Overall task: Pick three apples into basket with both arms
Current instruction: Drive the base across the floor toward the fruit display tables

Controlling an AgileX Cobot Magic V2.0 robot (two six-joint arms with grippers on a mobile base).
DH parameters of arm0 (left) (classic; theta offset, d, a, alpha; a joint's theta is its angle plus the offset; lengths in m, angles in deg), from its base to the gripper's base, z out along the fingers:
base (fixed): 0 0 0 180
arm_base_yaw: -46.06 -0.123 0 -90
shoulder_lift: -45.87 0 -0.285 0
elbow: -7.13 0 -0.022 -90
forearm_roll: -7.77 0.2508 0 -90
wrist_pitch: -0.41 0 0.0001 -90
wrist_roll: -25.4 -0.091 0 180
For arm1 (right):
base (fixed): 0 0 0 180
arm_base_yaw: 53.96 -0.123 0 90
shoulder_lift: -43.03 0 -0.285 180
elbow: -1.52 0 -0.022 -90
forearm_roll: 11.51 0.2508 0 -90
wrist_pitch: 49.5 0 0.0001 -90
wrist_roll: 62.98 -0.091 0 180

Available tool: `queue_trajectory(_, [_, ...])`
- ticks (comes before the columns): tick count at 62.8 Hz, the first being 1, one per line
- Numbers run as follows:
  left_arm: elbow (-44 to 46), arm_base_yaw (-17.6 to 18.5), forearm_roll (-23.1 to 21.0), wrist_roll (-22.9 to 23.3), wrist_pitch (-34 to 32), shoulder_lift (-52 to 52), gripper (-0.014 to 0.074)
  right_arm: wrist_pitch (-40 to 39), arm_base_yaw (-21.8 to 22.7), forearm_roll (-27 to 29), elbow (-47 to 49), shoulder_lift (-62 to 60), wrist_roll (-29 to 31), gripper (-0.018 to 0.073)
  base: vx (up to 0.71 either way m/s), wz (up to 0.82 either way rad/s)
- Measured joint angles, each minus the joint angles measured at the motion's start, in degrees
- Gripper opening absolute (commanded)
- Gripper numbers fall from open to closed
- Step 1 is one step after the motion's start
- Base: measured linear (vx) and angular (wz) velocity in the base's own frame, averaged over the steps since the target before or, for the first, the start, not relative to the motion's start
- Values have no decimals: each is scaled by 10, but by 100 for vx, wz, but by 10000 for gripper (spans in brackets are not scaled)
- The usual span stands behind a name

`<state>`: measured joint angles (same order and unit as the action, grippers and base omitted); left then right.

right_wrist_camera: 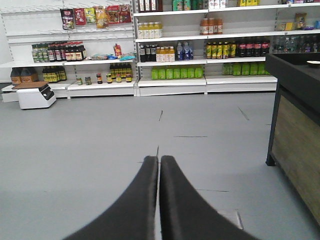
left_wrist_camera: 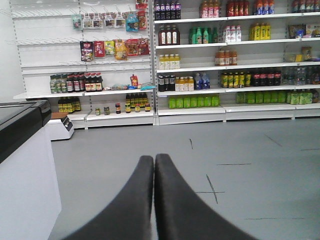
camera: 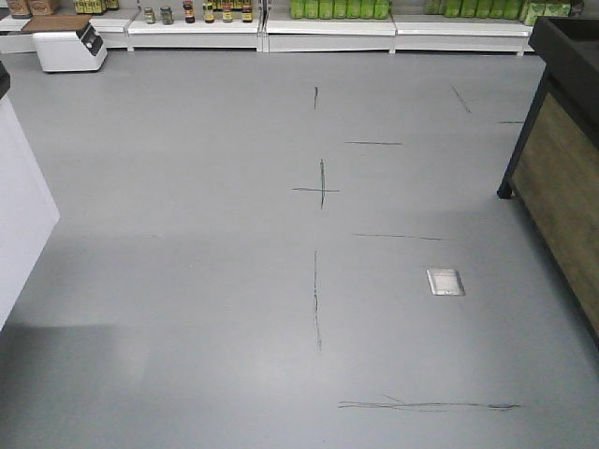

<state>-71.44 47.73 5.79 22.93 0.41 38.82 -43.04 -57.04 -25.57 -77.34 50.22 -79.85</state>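
Note:
No apples and no basket show in any view. My left gripper [left_wrist_camera: 154, 159] is shut with nothing between its black wedge fingers; it hangs above the grey floor and faces the store shelves. My right gripper [right_wrist_camera: 159, 159] is shut too, empty, and points the same way over the floor. Neither arm appears in the front-facing view.
Grey floor with black tape crosses [camera: 321, 190] and a metal floor plate [camera: 445, 282]. A dark wooden counter [camera: 566, 159] stands at the right, a white cabinet [camera: 21, 206] at the left. Stocked shelves [right_wrist_camera: 172, 72] and a white scale [camera: 70, 44] line the far wall.

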Motion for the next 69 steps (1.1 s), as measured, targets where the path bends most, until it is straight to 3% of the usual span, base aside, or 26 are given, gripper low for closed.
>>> queue_trajectory(69, [0, 0, 0, 0, 0, 0, -6, 0, 0, 0, 0, 0, 0, -4, 12, 4])
